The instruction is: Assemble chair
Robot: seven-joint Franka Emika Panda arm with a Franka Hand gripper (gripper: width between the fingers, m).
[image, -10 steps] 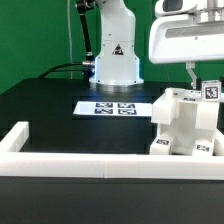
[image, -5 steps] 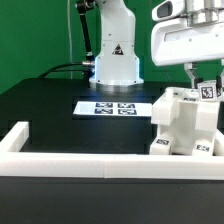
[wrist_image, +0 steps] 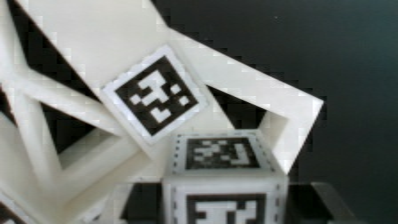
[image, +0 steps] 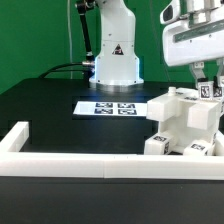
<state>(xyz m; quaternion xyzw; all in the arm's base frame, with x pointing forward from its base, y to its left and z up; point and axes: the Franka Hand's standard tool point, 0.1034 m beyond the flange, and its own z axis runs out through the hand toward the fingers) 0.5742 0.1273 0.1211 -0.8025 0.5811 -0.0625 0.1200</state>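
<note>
The chair [image: 183, 122] is a chunky white block assembly with black-and-white tags, standing at the exterior view's right against the white rail. My gripper [image: 206, 82] hangs over its top right corner. It is shut on a small white tagged block [image: 209, 91] at the top of the assembly. In the wrist view this tagged block [wrist_image: 221, 180] sits between my dark fingers [wrist_image: 150, 203], with my gripper [wrist_image: 222, 208] closed around it. Slanted white chair pieces carrying a large tag [wrist_image: 157, 92] lie beyond it.
The white border rail [image: 70, 164] runs along the front and up the exterior view's left side. The marker board [image: 112, 106] lies flat mid-table. The robot's white base [image: 115, 55] stands behind it on the black table.
My gripper has turned in place while holding the tagged block. The chair assembly has turned with it and shifted slightly, and its lower tags have moved.
</note>
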